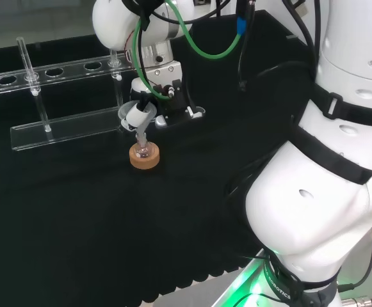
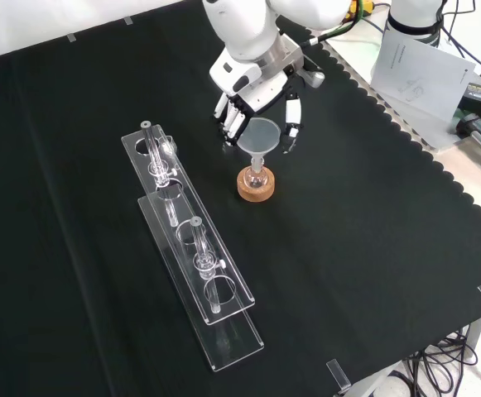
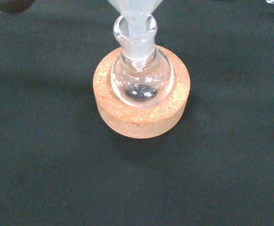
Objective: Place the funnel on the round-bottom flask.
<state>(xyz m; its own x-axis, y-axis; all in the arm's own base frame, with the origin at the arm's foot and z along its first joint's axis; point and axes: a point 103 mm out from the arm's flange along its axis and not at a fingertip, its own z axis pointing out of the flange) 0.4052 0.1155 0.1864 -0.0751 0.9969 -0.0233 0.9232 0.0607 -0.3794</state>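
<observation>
Black cloth bench. Funnel stem sits inside round-bottom flask neck, flask on cork ring. Hand fingers curled round funnel rim. Likely light, slippery, fragile; rim looks the safest hold.

Wrist view: funnel cone is cut off by the frame edge, just the stem going into the round-bottom flask neck is visible. Dark patch in the flask bottom, can't tell if it's contents or the cloth seen through the glass.

Head view: hand mostly hidden behind the wrist and cables, funnel blurs into the fingers (finger contact unreadable there). Flask too small to make out above the cork ring.

Front view: funnel bowl covers the palm, so whether the fingers touch the rim is unclear. Rack tubes clear, count uncertain.
</observation>
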